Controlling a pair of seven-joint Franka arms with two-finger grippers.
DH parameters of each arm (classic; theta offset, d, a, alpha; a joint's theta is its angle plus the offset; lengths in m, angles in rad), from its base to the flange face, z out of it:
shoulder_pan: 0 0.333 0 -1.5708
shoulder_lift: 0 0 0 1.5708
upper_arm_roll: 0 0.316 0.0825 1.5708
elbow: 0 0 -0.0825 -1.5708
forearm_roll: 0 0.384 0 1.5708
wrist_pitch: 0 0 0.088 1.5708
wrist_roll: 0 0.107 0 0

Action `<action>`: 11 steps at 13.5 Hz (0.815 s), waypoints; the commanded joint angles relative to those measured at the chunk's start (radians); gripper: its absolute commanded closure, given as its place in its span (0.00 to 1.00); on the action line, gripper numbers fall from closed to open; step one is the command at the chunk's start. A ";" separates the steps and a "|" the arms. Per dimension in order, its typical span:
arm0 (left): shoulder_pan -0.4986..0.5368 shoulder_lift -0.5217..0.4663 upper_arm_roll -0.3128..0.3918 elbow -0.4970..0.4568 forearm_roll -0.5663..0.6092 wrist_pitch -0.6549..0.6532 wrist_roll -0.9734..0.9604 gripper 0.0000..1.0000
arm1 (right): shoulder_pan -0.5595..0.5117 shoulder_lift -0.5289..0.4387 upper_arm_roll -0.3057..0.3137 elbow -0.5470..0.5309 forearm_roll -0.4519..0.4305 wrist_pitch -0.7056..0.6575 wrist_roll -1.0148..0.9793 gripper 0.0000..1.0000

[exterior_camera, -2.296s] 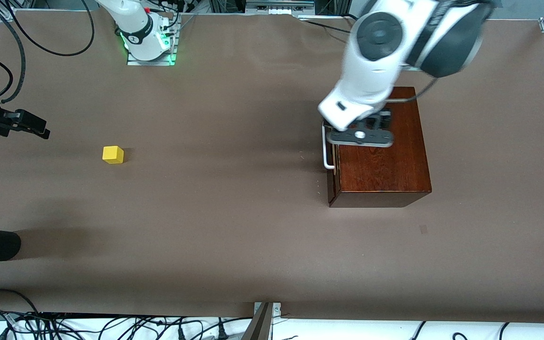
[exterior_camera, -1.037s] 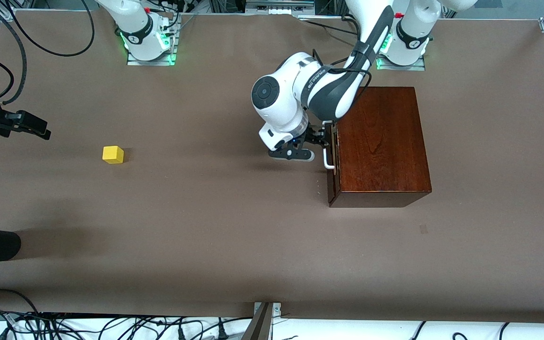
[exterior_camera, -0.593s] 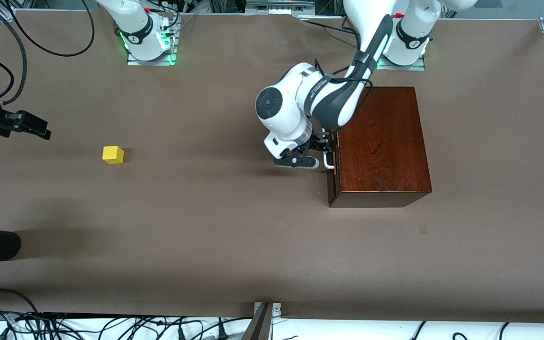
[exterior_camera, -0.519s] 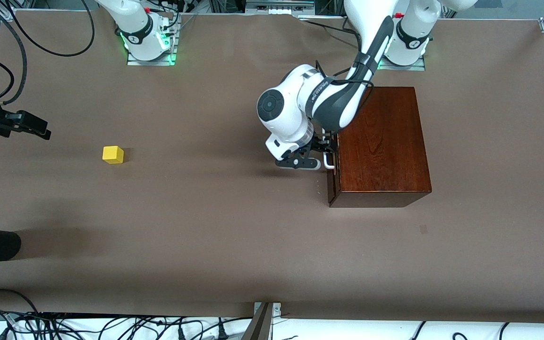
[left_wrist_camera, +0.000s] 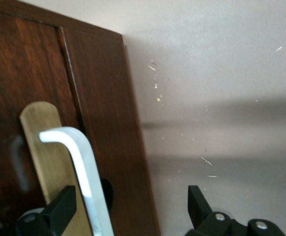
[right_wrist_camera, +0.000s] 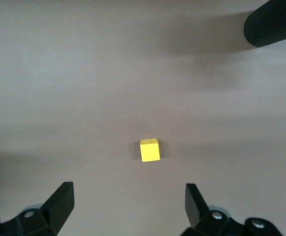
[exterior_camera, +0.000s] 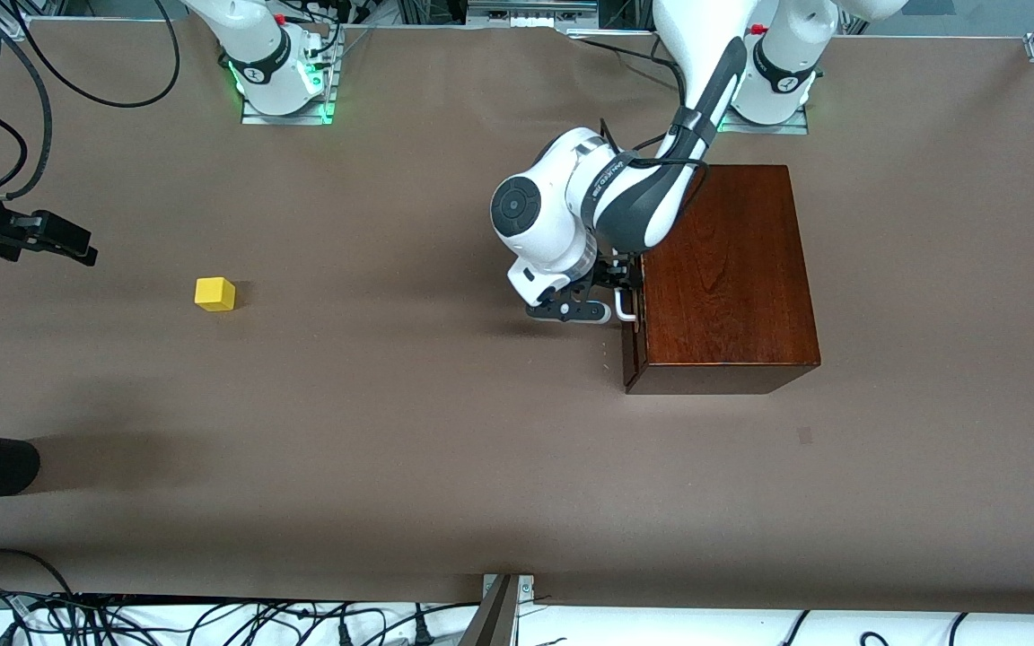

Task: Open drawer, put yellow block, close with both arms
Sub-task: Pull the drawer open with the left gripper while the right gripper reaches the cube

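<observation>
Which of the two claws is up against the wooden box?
The left gripper, open astride the drawer's white handle; the right gripper waits, open, near the yellow block.

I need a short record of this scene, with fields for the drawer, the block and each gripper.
drawer: shut, in the wooden box
handle: white bar on the drawer front, between the left gripper's open fingers
yellow block: on the table, toward the right arm's end
left gripper: open, at the handle, not yet closed on it
right gripper: open, waiting above the table near the block
</observation>
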 commanded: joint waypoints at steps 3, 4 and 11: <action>-0.030 0.002 0.001 0.001 -0.043 0.012 -0.090 0.00 | -0.010 0.051 0.009 -0.013 0.001 0.003 -0.004 0.00; -0.032 0.008 0.001 0.004 -0.063 0.011 -0.092 0.00 | -0.010 0.056 0.009 -0.034 0.003 0.021 -0.004 0.00; -0.075 0.073 0.000 0.116 -0.118 0.018 -0.164 0.00 | -0.011 0.033 0.009 -0.282 0.004 0.273 -0.004 0.00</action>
